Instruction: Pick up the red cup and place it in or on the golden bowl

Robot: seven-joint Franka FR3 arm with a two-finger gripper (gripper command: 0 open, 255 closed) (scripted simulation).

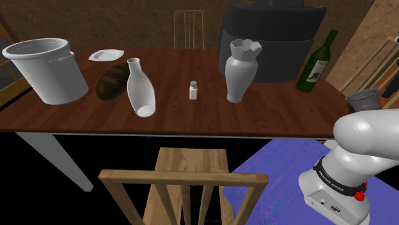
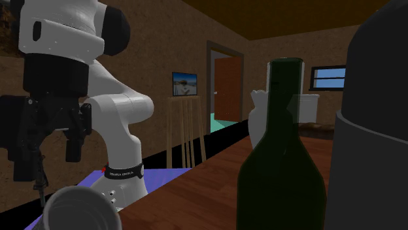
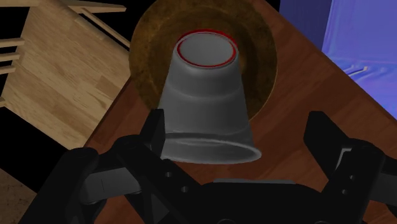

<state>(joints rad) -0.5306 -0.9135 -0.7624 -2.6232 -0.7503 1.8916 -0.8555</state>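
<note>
The cup (image 3: 203, 102) is drawn grey, with a red ring around its far end, and stands on the golden bowl (image 3: 257, 44) at the corner of the brown wooden table (image 3: 305, 95). My gripper (image 3: 236, 127) is open just above it. The cup's wide rim sits between the fingers; one finger (image 3: 154, 127) is close beside the rim and the other stands clear of it. The shoulder view has the cup (image 1: 364, 100) at the table's right end, behind the white arm (image 1: 364, 144). In the second exterior view the black gripper (image 2: 39, 176) hangs over the cup (image 2: 75, 209).
On the table stand a white bucket (image 1: 48, 67), a dark loaf (image 1: 114, 81), a leaning white bottle vase (image 1: 140, 89), a small shaker (image 1: 193, 90), a tall white vase (image 1: 241, 69), a green wine bottle (image 1: 318, 62) and a black appliance (image 1: 272, 38). A wooden chair (image 1: 188, 179) stands at the near edge.
</note>
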